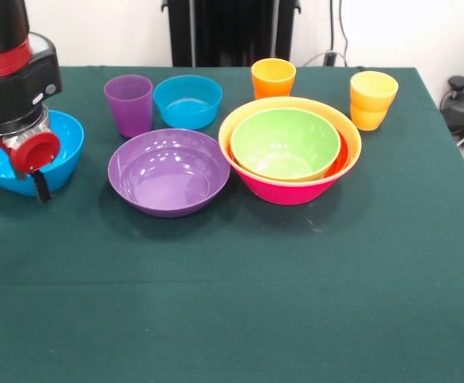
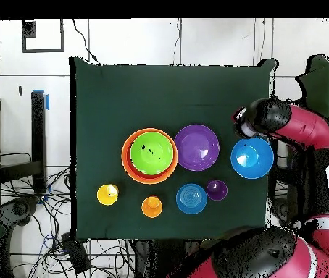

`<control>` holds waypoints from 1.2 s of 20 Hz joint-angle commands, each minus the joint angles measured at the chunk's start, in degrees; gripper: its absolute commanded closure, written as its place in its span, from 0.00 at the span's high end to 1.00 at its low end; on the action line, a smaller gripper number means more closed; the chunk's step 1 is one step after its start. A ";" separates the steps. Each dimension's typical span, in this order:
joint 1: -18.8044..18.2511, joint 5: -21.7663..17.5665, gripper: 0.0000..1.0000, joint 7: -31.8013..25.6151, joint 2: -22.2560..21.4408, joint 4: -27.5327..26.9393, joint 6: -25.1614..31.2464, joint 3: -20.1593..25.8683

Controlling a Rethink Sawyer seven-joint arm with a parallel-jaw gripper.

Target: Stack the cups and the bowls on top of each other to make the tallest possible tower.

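1. The tower (image 1: 289, 152) stands a little right of the table's middle in the front view. Its outside is the large pink bowl (image 1: 288, 190); inside it sits the large orange bowl (image 1: 351, 140), then a red-orange bowl of which only a narrow strip shows, and the green bowl (image 1: 285, 142) on top, open side up.
2. The purple bowl (image 1: 168, 171) stands alone just left of the tower, its rim almost touching the pink bowl.
3. Behind the purple bowl are the purple cup (image 1: 129, 104) and the small blue bowl (image 1: 187, 101), side by side and close together.
4. The orange cup (image 1: 273, 78) stands behind the tower, near the far edge. The yellow cup (image 1: 372, 100) stands to the right of the tower, apart from it.
5. A larger blue bowl (image 1: 64, 148) stands at the left edge of the green table (image 1: 232, 303), well apart from the tower.
6. The arm's head, black with a red ring and a red round cap, hangs over this blue bowl and hides part of it in the front view; the overhead view also shows it at this bowl's edge.
7. The gripper (image 1: 41, 185): only one dark tip shows below the red cap, in front of the blue bowl's wall. I cannot tell how far it is open, or if it holds anything.
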 commanded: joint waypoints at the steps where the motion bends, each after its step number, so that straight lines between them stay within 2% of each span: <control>1: 2.46 -2.13 1.00 -12.55 0.87 0.50 5.92 4.39; 16: 2.01 -2.16 1.00 -12.33 0.68 1.75 4.70 4.78; 24: 1.25 -1.47 1.00 -12.39 -1.09 4.01 4.64 4.93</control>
